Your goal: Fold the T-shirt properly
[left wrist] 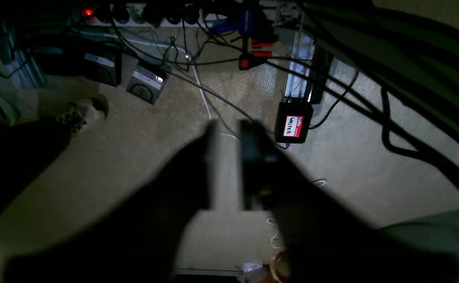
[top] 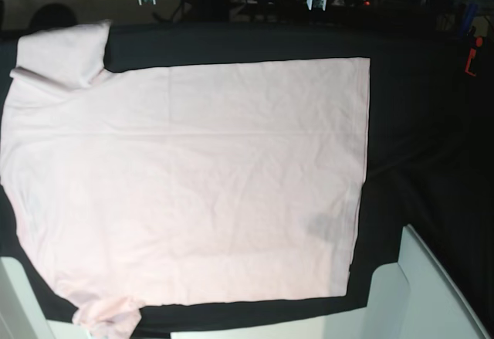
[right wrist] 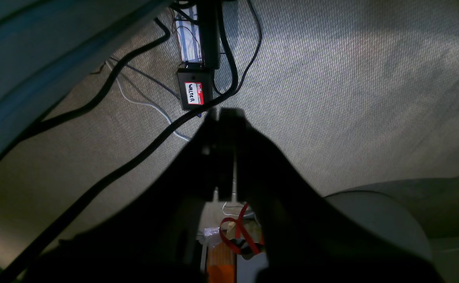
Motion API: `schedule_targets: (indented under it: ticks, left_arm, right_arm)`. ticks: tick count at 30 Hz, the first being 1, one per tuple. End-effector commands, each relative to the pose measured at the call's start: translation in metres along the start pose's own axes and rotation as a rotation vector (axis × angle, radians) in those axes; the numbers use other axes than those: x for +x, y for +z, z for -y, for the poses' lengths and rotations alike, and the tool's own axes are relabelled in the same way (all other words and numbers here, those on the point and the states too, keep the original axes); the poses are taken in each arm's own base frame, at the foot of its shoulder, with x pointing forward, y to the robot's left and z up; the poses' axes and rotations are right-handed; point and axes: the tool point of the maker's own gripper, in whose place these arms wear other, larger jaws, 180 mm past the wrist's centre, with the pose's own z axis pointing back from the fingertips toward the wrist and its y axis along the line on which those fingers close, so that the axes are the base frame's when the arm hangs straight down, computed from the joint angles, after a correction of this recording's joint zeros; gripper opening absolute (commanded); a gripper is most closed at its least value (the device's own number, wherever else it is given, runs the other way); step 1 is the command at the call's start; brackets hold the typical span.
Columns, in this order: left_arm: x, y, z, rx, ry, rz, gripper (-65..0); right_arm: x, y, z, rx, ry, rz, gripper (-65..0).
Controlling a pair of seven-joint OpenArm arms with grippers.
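Meanwhile the left gripper [left wrist: 226, 165] hangs over carpet [left wrist: 115, 157], its jaws slightly apart and holding nothing; a labelled black box [left wrist: 293, 125] sits just beyond its tips. The right gripper [right wrist: 222, 153] is pressed together, empty. Neither touches the T-shirt [top: 193, 177], spread flat on the black table cloth [top: 417, 123].

Matt pink cotton T-shirt [top: 185, 177]

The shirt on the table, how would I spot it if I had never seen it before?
Look at the black table cloth that fills the base view. The T-shirt lies spread flat on it, covering most of its middle and left. It is the only pale pink thing there, plain with no print showing, one short sleeve poking out at the top left.
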Motion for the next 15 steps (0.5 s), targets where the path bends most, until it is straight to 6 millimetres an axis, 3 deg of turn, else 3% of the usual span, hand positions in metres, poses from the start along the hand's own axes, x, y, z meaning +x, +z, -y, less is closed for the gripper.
schedule_targets:
  ticks: [1,3,6,8,11,13,15]
  left_arm:
    - [-0.002,0.000,-0.002,0.005,-0.002,0.000,-42.2]
    - [-0.004,0.001,-0.001,0.004,-0.016,-0.003,-34.9]
    - [-0.009,0.001,-0.003,0.006,-0.017,-0.008,-34.8]
    - [-0.013,0.003,-0.005,0.010,-0.019,-0.005,-34.8]
    - [-0.012,0.004,-0.015,0.026,-0.022,0.014,-37.1]
    - [-0.014,0.006,-0.018,0.033,-0.007,0.022,-48.5]
    - [-0.017,0.007,-0.026,0.045,-0.010,0.021,-65.0]
  right_arm:
    - [-0.005,0.000,0.001,-0.001,-0.007,-0.012,-60.1]
    - [-0.007,0.000,0.001,-0.001,-0.007,-0.022,-48.7]
    - [-0.012,0.000,0.000,0.001,-0.007,-0.043,-28.4]
    - [-0.020,0.001,0.000,0.001,-0.007,-0.049,-22.2]
    - [-0.019,0.001,0.001,-0.002,-0.007,-0.038,-28.9]
    - [-0.025,0.003,0.003,-0.006,-0.015,-0.025,-43.1]
    - [-0.025,0.004,0.007,-0.017,-0.059,-0.007,-60.8]
